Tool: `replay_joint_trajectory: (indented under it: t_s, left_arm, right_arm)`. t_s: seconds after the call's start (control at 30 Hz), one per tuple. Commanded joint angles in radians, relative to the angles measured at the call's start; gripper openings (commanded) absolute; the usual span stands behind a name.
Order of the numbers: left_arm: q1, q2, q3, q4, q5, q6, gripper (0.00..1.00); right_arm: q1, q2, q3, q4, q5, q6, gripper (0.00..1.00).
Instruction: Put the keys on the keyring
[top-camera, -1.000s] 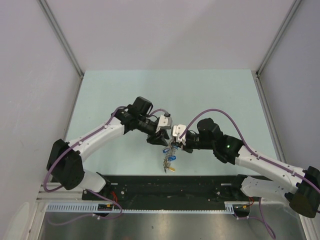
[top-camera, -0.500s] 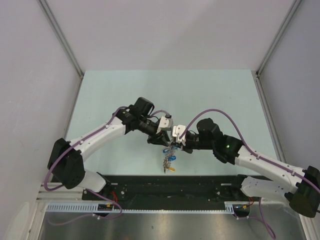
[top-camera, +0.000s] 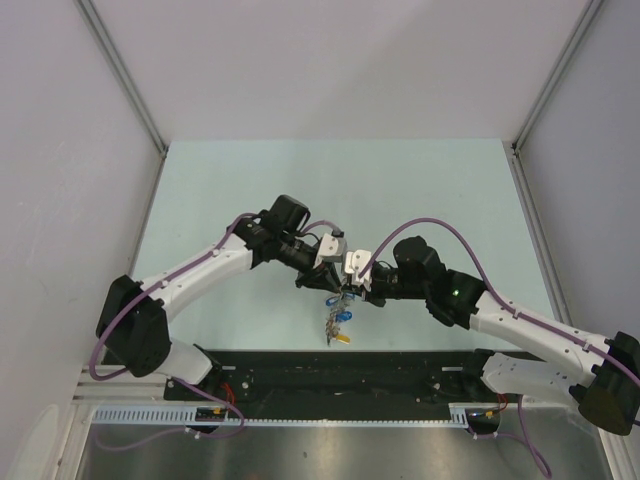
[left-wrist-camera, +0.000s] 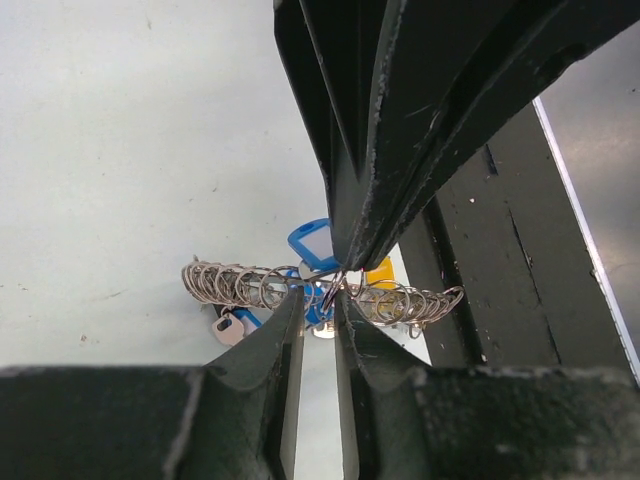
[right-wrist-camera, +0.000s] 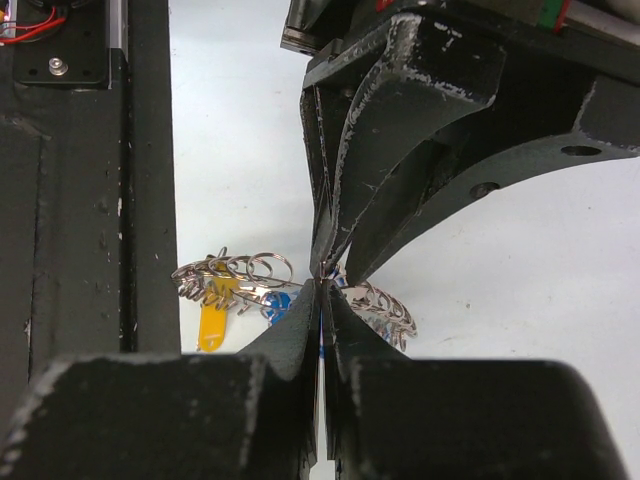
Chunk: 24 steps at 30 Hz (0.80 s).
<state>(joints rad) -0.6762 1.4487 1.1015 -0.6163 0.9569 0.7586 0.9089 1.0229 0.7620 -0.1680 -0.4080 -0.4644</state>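
The left gripper (left-wrist-camera: 320, 300) and right gripper (right-wrist-camera: 322, 288) meet tip to tip in the middle of the top view. Both are pinched tight on the keyring (left-wrist-camera: 236, 284) between them.

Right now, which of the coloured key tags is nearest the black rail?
The yellow tag. It hangs off the rail-side end of the keyring, right beside the black rail, while the blue tag sits further in, under the keyring's middle.

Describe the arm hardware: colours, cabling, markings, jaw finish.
Left arm and right arm: white link shells with black joint housings. A purple cable loops along each. A green light shows on the right arm. Jaws are matte black, tapering to thin tips, edges scuffed pale.
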Motion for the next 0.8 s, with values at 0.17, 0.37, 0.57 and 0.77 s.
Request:
replay_joint_trajectory:
  t_s: [0.17,0.37,0.57,0.77]
  left_arm:
    - [-0.014,-0.042,0.011,-0.030,0.200,-0.005,0.00]
    - [-0.013,-0.131,-0.099,0.210,0.166,-0.200,0.01]
    - [-0.008,-0.289,-0.267,0.565,0.059,-0.499,0.00]
    - [-0.008,-0.375,-0.365,0.806,-0.041,-0.694,0.00]
  right_arm:
    - [0.007,-0.009,0.056,0.022,0.011,0.003,0.00]
    - [0.007,-0.055,0.056,-0.033,0.100,0.010,0.00]
    - [0.007,-0.099,0.056,-0.096,0.143,0.018,0.00]
    - [0.015,-0.110,0.025,-0.074,0.137,0.046,0.00]
